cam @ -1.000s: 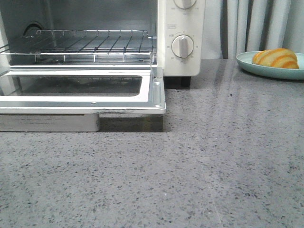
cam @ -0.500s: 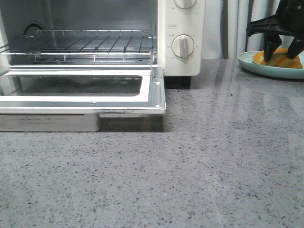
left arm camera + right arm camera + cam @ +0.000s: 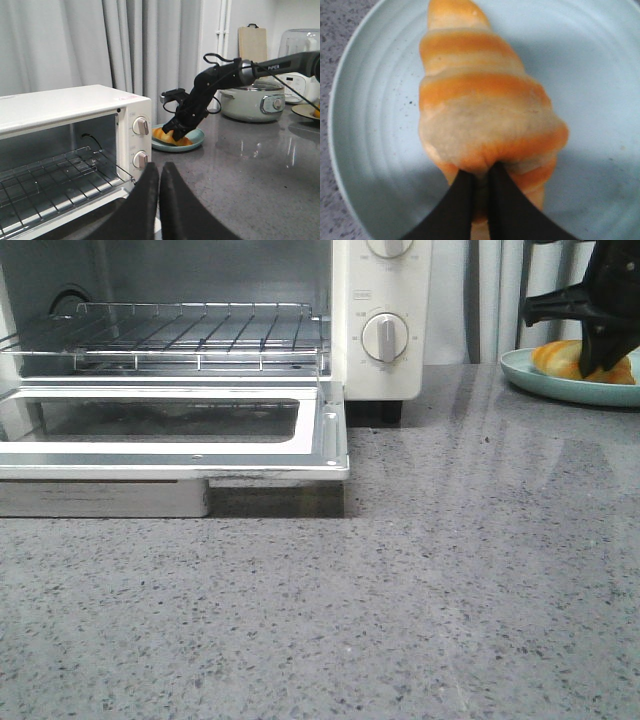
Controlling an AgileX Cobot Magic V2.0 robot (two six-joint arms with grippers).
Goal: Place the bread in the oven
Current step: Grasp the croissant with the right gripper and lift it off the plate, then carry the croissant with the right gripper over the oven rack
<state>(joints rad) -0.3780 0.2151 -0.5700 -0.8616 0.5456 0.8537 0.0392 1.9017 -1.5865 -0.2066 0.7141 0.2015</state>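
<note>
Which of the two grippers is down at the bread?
The right gripper, closed on the striped golden-orange bread on the pale blue plate. The left gripper hangs shut near the cream-white oven.

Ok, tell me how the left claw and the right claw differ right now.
The left claw sits near the oven with its fingers pressed together on nothing; the right claw is down at the bread on the pale plate, fingertips nearly closed against the roll's end. It grips the bread. The left claw is well away from the plate; the right is over it. Both have dark fingers.
</note>
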